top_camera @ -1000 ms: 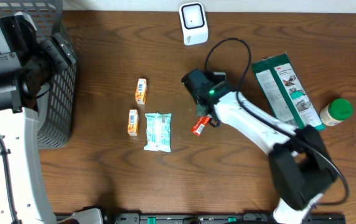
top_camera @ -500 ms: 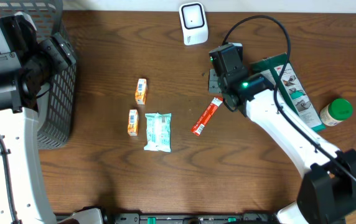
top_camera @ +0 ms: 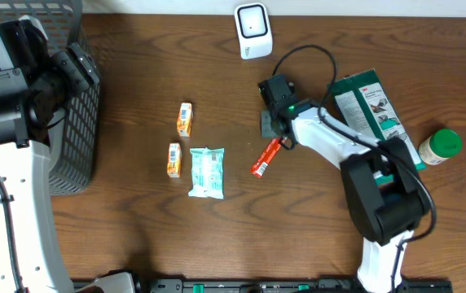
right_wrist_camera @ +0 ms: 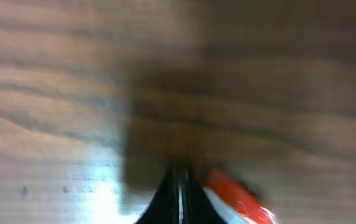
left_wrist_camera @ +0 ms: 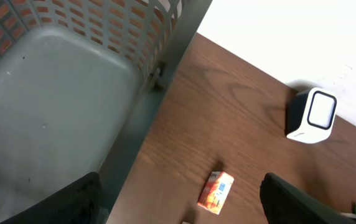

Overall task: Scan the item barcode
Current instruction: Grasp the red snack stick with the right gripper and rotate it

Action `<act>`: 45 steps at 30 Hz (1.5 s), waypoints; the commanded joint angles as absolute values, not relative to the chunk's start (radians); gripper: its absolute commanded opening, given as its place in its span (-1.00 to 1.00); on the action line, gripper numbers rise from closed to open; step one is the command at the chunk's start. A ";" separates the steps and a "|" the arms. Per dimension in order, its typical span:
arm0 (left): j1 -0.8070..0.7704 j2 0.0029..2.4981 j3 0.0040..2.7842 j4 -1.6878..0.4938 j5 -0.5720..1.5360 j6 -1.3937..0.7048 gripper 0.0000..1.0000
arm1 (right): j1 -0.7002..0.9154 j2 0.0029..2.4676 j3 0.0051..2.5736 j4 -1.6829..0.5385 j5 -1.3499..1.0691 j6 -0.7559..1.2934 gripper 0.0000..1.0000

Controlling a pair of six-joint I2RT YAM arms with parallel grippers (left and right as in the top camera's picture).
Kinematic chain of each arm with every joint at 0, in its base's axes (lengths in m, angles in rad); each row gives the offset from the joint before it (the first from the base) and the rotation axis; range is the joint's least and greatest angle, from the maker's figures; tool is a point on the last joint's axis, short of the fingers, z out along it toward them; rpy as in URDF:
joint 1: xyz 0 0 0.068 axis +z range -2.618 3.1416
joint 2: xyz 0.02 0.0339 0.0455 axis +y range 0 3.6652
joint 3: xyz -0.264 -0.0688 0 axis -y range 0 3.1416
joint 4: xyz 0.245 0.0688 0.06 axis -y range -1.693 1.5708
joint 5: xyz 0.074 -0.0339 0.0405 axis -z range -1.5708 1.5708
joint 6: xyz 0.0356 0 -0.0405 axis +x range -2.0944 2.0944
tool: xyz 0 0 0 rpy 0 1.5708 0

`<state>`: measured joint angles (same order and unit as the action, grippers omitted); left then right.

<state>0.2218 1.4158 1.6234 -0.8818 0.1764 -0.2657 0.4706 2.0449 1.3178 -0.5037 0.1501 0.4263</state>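
Orange cartons [top_camera: 184,119] [top_camera: 173,160]: I count two
Red sachet [top_camera: 265,158]: one
Teal packet [top_camera: 207,172]: one
Green box [top_camera: 375,118]: one
Jar [top_camera: 439,146]: one
Scanner [top_camera: 252,31]: one
Basket [top_camera: 82,130]: one

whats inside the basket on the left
The basket floor seen by the left wrist camera is bare grey, no items. From overhead, the left arm covers most of it.
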 commanded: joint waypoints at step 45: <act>0.224 1.418 1.623 -0.881 0.167 -0.274 0.64 | 0.462 1.779 1.042 -0.606 -0.100 -0.630 -0.21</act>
<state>0.2218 1.4158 1.6234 -0.8818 0.1764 -0.2661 0.4675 1.7744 1.0443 -0.6106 0.0296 -0.6621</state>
